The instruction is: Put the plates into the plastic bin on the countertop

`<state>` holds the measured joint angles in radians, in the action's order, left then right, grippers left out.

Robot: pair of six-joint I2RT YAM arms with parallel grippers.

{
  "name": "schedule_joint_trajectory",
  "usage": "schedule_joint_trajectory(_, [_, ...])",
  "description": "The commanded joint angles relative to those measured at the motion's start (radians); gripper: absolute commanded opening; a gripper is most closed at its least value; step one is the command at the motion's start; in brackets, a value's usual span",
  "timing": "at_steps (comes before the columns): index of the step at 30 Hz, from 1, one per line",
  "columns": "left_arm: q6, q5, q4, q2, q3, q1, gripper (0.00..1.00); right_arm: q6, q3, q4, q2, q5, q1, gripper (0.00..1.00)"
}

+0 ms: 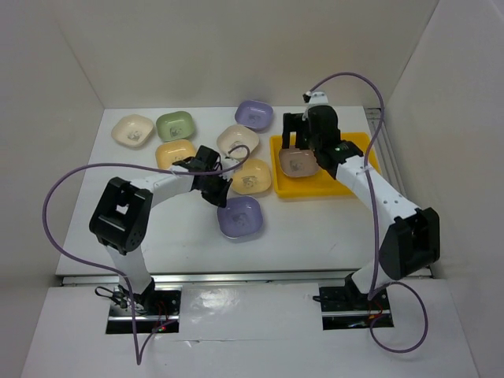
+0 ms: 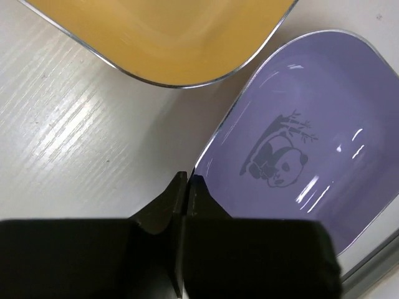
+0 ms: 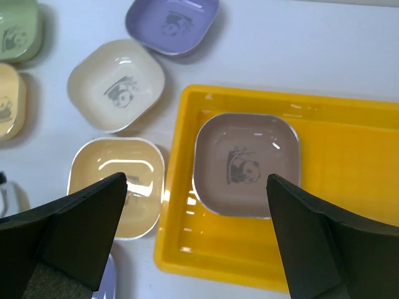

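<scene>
Concerning the lavender plate [image 2: 299,143]: on the countertop [image 2: 75,137], directly ahead and to the right of the left gripper [image 2: 187,179], with its near rim leading straight into the seam between the clenched fingers. Best read as a pinch on that rim, though hidden below the tips. No long axis to speak of on a rounded square, so no turning called for.

Straight ahead of the same tips, just beside the lavender one, a yellow plate [image 2: 168,37]. Further out that way, the plastic bin [image 3: 349,156], already holding a brown plate [image 3: 246,163] directly beneath the right gripper [image 3: 196,180], which is spread wide and grips nothing.

Nearer to the lavender plate by far: the left gripper. Probably calls for a lift and a carry across the yellow plate — toward the bin's bare half, beside the brown one.
</scene>
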<state>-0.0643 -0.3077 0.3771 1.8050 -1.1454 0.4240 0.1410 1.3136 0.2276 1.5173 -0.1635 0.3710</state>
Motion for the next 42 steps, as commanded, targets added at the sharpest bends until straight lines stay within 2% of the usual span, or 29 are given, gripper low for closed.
schedule_joint_trajectory(1, [-0.014, 0.024, -0.004, 0.022, 0.004, 0.006, 0.02, 0.009, -0.079, -0.043, -0.057, 0.018, 0.051, 1.00])
schedule_joint_trajectory(4, [-0.038, 0.006, 0.032, 0.008, 0.004, 0.006, 0.00, 0.019, -0.132, -0.054, -0.081, 0.056, 0.092, 1.00])
schedule_joint_trajectory(6, [-0.078, -0.005, 0.061, -0.034, 0.013, 0.006, 0.00, 0.019, -0.164, -0.082, -0.107, 0.160, 0.141, 1.00])
schedule_joint_trajectory(8, [-0.118, -0.018, 0.098, -0.081, 0.024, 0.006, 0.00, 0.019, -0.212, -0.092, -0.120, 0.200, 0.221, 1.00])
schedule_joint_trajectory(13, [-0.138, -0.018, 0.160, -0.222, 0.009, 0.006, 0.00, 0.095, -0.326, -0.117, -0.131, 0.159, 0.339, 0.99])
schedule_joint_trajectory(18, [-0.091, -0.030, 0.209, -0.251, -0.065, 0.006, 0.00, 0.163, -0.408, -0.178, -0.117, 0.142, 0.462, 0.96])
schedule_joint_trajectory(23, [-0.071, -0.073, 0.229, -0.262, -0.116, 0.006, 0.00, 0.183, -0.436, -0.201, -0.083, 0.053, 0.502, 0.91])
schedule_joint_trajectory(26, [-0.062, -0.083, 0.229, -0.282, -0.137, 0.006, 0.00, 0.192, -0.436, -0.224, -0.072, 0.044, 0.502, 0.68])
schedule_joint_trajectory(28, [-0.052, -0.084, 0.229, -0.282, -0.137, 0.006, 0.00, 0.203, -0.436, -0.224, -0.063, 0.035, 0.502, 0.39])
schedule_joint_trajectory(29, [-0.052, -0.084, 0.229, -0.292, -0.137, 0.006, 0.00, 0.203, -0.436, -0.234, -0.063, 0.019, 0.511, 0.19])
schedule_joint_trajectory(30, [-0.052, -0.084, 0.229, -0.292, -0.137, 0.006, 0.00, 0.213, -0.424, -0.234, -0.063, 0.007, 0.511, 0.08])
schedule_joint_trajectory(31, [-0.052, -0.084, 0.229, -0.303, -0.137, 0.006, 0.00, 0.213, -0.415, -0.225, -0.063, -0.011, 0.511, 0.02])
schedule_joint_trajectory(32, [-0.052, -0.084, 0.229, -0.303, -0.148, 0.006, 0.02, 0.224, -0.406, -0.209, -0.063, -0.045, 0.511, 0.00])
schedule_joint_trajectory(33, [-0.052, -0.043, 0.229, -0.314, -0.161, -0.007, 0.06, 0.224, -0.386, -0.200, -0.063, -0.059, 0.511, 0.00])
schedule_joint_trajectory(35, [-0.052, -0.028, 0.240, -0.323, -0.200, -0.034, 0.36, 0.224, -0.360, -0.163, -0.063, -0.083, 0.490, 0.00])
schedule_joint_trajectory(36, [-0.052, -0.028, 0.240, -0.334, -0.217, -0.081, 0.52, 0.224, -0.334, -0.151, -0.072, -0.093, 0.476, 0.00])
schedule_joint_trajectory(37, [-0.052, -0.028, 0.240, -0.334, -0.237, -0.108, 0.82, 0.224, -0.323, -0.142, -0.072, -0.093, 0.438, 0.00])
schedule_joint_trajectory(38, [-0.042, -0.028, 0.252, -0.334, -0.260, -0.135, 0.92, 0.210, -0.314, -0.133, -0.086, -0.093, 0.415, 0.00])
schedule_joint_trajectory(40, [-0.031, -0.044, 0.262, -0.345, -0.321, -0.206, 0.99, 0.183, -0.294, -0.111, -0.106, -0.039, 0.329, 0.00])
schedule_joint_trajectory(42, [-0.022, -0.044, 0.263, -0.345, -0.350, -0.243, 0.99, 0.160, -0.281, -0.080, -0.117, -0.004, 0.272, 0.00])
